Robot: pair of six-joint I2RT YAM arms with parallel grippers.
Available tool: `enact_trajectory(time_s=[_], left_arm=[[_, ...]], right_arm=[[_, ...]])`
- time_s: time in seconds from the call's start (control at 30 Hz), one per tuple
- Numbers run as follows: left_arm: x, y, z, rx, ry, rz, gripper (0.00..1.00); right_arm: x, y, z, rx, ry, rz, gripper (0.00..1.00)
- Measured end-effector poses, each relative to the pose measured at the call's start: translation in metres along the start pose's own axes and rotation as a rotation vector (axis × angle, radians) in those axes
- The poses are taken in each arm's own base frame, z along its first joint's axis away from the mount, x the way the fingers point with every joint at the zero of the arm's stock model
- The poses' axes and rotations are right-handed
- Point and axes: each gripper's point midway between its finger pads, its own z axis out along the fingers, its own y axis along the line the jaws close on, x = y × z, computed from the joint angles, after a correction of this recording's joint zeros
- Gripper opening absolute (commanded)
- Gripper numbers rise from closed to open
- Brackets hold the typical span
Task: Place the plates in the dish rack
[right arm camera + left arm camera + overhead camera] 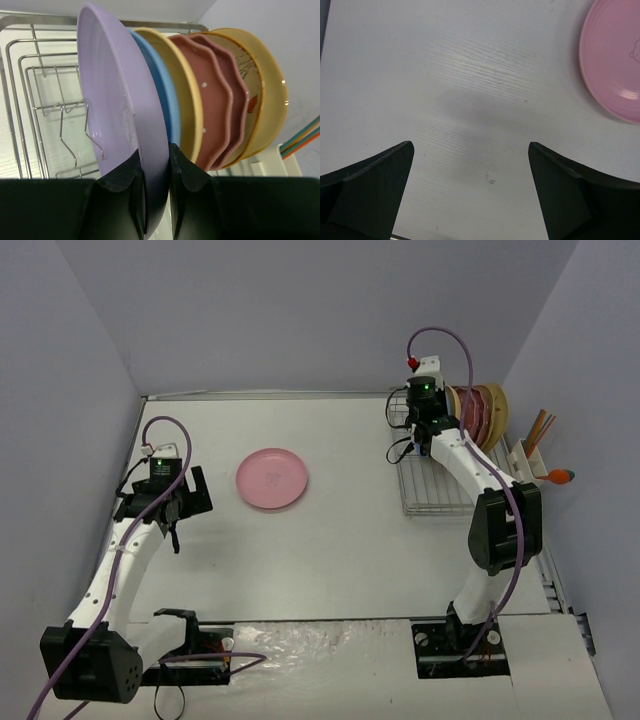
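Right end effector pinching lilac plate in dish rack, left end effector wide open — empty

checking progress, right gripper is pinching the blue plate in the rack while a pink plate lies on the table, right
No: the right wrist view shows the right gripper pinching the lilac plate in the rack. The pink plate does lie on the table.

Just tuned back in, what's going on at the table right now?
The right gripper has its fingers shut on the rim of a lilac plate, which stands on edge in the dish rack next to a row of other plates. The left gripper hangs open and empty over the table, beside one pink plate lying flat there, not yet loaded.
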Motion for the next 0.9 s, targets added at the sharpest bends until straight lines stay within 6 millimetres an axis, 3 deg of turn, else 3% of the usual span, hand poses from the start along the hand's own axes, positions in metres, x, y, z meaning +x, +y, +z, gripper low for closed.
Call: enact_trajectory(time_s=[0.1,0.23,0.37,0.6,0.77,0.9], left_arm=[[0.0,0.0,0.0,0.001,-0.001,0.0,0.97],[0.0,-0.001,0.0,0.007,0.001,0.0,0.97],[0.002,-0.005,0.001,0.028,0.01,-0.001,0.97],[0.008,-0.015,0.005,0.072,0.052,-0.01,0.97],[0.014,-0.027,0.013,0.107,0.099,-0.05,0.97],[0.022,-0.04,0.029,0.135,0.166,-0.096,0.97]], right_arm=[[0.009,0.007,0.004,-0.027,0.018,0.013,0.05],[0.016,0.011,0.009,-0.056,0.033,0.044,0.35],[0.017,0.016,0.01,-0.083,0.035,0.073,0.5],[0.018,0.026,0.004,-0.149,0.05,0.107,0.67],[-0.005,0.019,-0.028,-0.228,0.014,0.174,0.89],[-0.061,-0.013,-0.088,-0.324,-0.141,0.309,1.0]])
